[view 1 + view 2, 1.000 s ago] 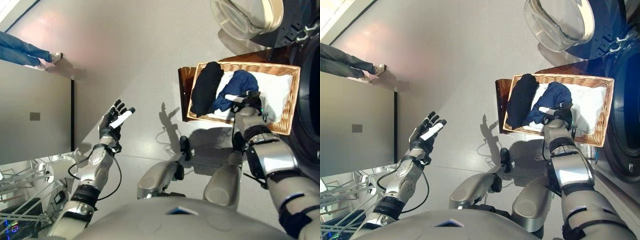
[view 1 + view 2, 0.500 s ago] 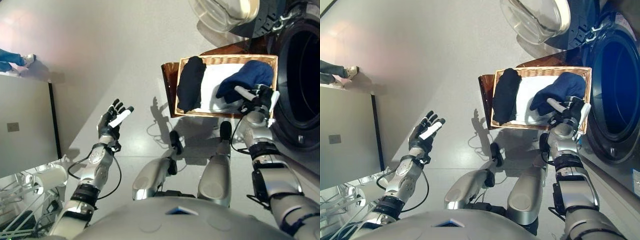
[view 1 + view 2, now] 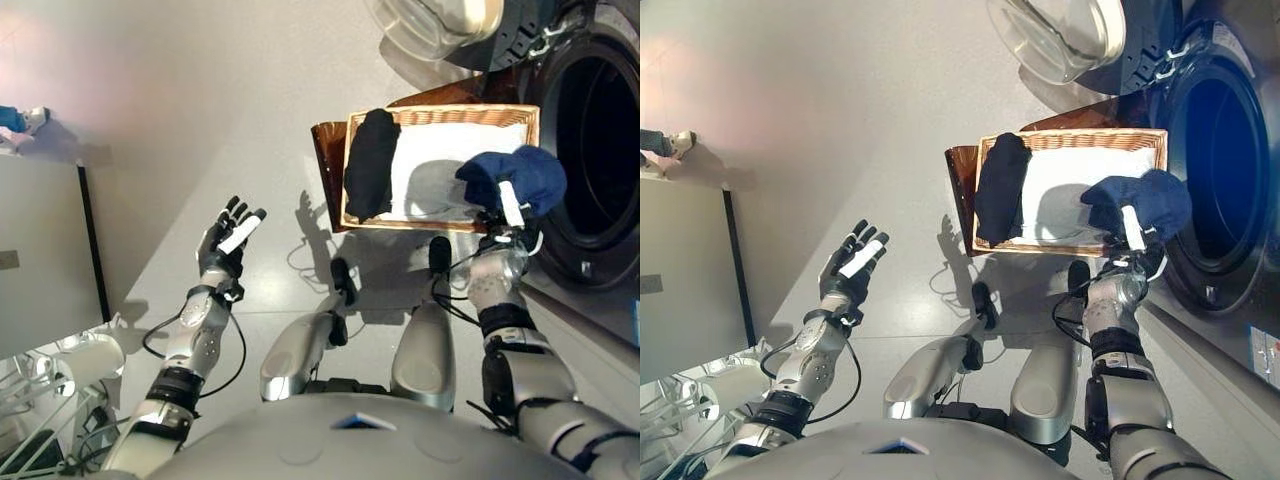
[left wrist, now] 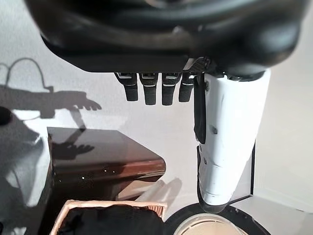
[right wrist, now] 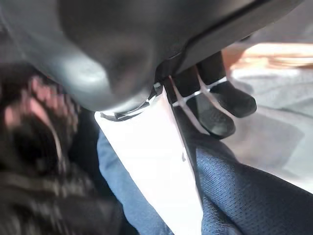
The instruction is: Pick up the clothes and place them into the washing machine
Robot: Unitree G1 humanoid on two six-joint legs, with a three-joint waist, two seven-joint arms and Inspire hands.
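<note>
The right hand holds the blue garment pinched between its white-covered thumb and curled fingers; the right wrist view shows the thumb pressed against the blue fabric. In the head views the garment hangs bunched at the right of the frame, lifted clear of the wicker basket and positioned between the basket's right end and the drum opening of the washing machine. The garment is not yet inside the drum.

The machine door stands swung open at the upper centre of the frame, so the opening is unobstructed.

A black garment remains in the left end of the basket, lying on a white lining or cloth; whether that white layer is laundry cannot be told. The basket rests on a dark brown stand.

The left hand is raised at the centre left of the frame over the floor, fingers spread and straight, holding nothing.

Progress assessment: the first item is lifted and in transit. Remaining steps, as judged: carry the blue garment into the drum, release it, then return for the black garment.
</note>
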